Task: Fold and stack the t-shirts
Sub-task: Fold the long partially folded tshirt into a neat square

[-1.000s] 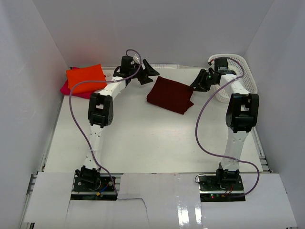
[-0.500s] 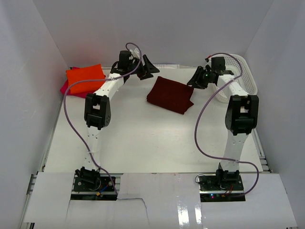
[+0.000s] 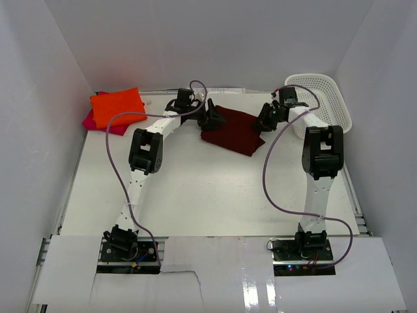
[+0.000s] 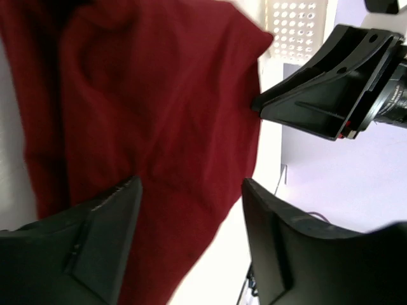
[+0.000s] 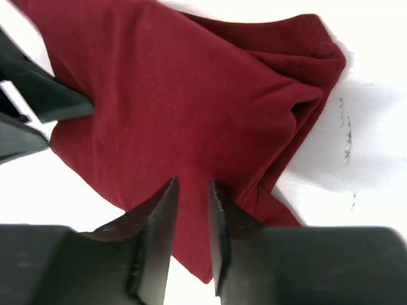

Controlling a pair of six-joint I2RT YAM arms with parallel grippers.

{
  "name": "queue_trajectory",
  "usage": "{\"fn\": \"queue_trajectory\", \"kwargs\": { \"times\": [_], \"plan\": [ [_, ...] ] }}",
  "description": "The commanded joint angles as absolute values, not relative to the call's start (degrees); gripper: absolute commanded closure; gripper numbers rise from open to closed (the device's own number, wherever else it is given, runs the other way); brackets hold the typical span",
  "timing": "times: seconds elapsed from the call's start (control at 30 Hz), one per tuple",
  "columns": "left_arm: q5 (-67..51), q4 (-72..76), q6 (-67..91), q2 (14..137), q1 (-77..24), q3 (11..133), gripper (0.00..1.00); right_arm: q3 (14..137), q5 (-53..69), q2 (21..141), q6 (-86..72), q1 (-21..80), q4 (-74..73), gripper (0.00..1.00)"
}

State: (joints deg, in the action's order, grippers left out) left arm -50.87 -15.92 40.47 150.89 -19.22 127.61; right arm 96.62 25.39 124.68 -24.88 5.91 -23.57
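Note:
A folded dark maroon-red t-shirt (image 3: 233, 130) lies at the middle back of the table. My left gripper (image 3: 212, 118) is at its left edge, jaws wide open over the cloth (image 4: 146, 95) and holding nothing. My right gripper (image 3: 265, 119) is at the shirt's right edge, its fingers (image 5: 159, 216) a narrow gap apart just above the maroon cloth (image 5: 191, 82), with no cloth pinched between them. A folded bright orange t-shirt (image 3: 117, 106) lies on a magenta-pink one (image 3: 92, 120) at the far left.
A white plastic mesh basket (image 3: 328, 98) stands at the back right, close behind the right arm; its wall also shows in the left wrist view (image 4: 292, 28). White walls enclose the table on three sides.
Both grippers have come down and inward from behind the maroon shirt to its left and right edges. The shirts have not moved.

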Motion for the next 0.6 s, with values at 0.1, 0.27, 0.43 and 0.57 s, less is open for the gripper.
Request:
{"fn": "queue_trajectory", "kwargs": {
  "times": [0.1,0.27,0.43,0.57],
  "plan": [
    [-54.15,-13.7,43.77,152.58,-20.13,126.13,0.41,96.94,26.11,129.02,-24.79,6.59,-23.11,0.76],
    [-45.2,-22.14,38.07,148.3,-21.36,119.48,0.6,96.33,24.7,130.34,-22.94,7.56,-26.01,0.85],
    [-32.9,-27.33,34.9,139.41,-22.06,108.13,0.61,90.29,22.15,128.06,-21.01,9.67,-27.42,0.85],
    [-27.0,-28.48,34.54,129.92,-22.41,95.13,0.61,83.53,21.88,123.15,-20.22,11.68,-26.81,0.85]
  ]
}}
